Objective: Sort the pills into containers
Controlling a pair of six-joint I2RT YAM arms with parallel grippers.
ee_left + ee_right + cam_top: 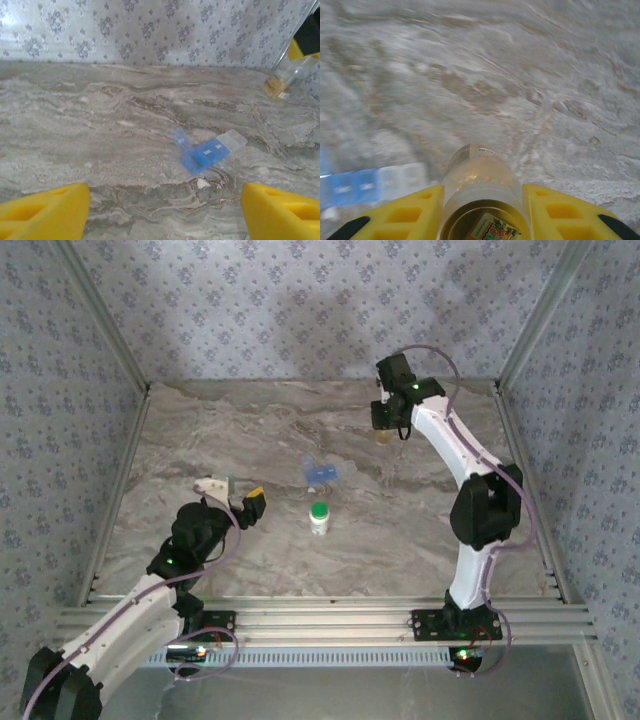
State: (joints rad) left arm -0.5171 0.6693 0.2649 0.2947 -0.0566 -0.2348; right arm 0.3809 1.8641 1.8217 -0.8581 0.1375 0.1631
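Amber-tinted clear bottle (pixel 477 170) clamped in right pincer (pixel 482 202); left pincer (pixel 162 212) wide, facing blue pill box (pixel 205 152); overhead, green-capped bottle (pixel 319 517) on desk (pixel 220 440).

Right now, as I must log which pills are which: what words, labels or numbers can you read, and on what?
Nothing legible.
Label on the clear bottle in the right gripper: blurred.
White marks on the blue pill organizer lids: too small.
Nothing readable on the white bottle with green cap.

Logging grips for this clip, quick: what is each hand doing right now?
Left hand: open, holding nothing.
Right hand: closed on the clear bottle.
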